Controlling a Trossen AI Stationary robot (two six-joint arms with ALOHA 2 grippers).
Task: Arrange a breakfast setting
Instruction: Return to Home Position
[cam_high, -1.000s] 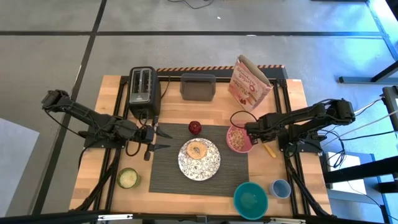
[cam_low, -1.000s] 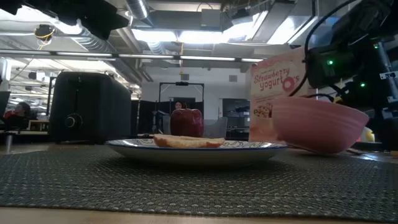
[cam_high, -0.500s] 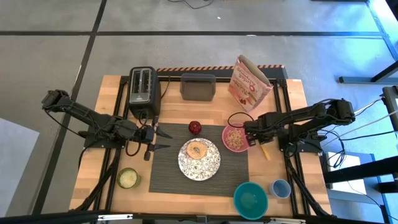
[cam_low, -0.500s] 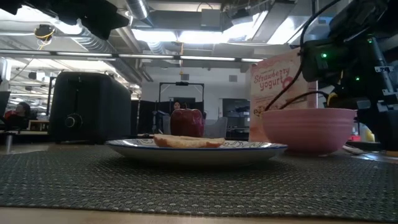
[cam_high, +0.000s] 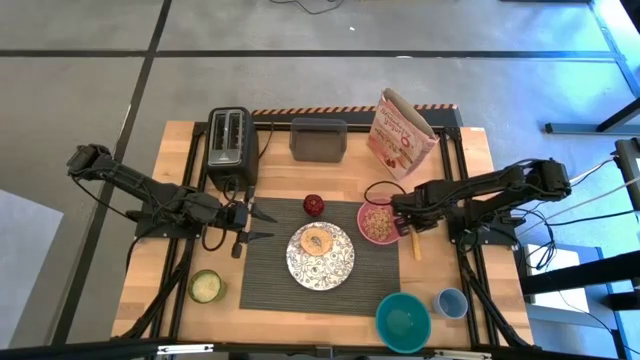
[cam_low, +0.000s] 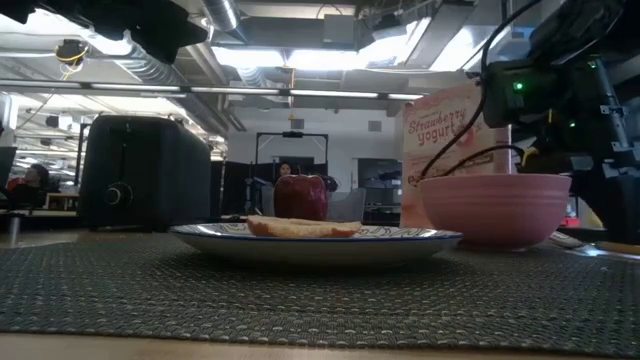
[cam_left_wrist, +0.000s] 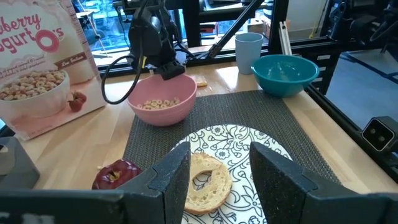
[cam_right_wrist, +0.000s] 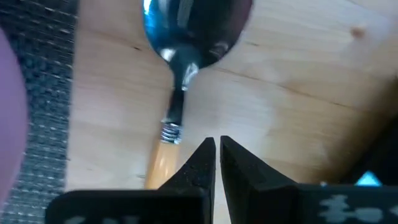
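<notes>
Bagel (cam_high: 319, 240) on plate (cam_high: 341, 268), middle of mat (cam_high: 265, 270); apple (cam_high: 313, 204) at mat's edge nearest toaster (cam_high: 231, 148). Pink bowl (cam_high: 363, 222) on mat's right edge, spoon (cam_high: 416, 245) just beside on table (cam_high: 470, 180), right gripper (cam_high: 404, 226) by both.

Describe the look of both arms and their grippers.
The left arm and right arm are dark, slim, jointed, with black cables looping alongside. The left gripper has two broad, speckled dark fingers; the right gripper two dark fingers tapering to points. A green light glows on the right arm.
</notes>
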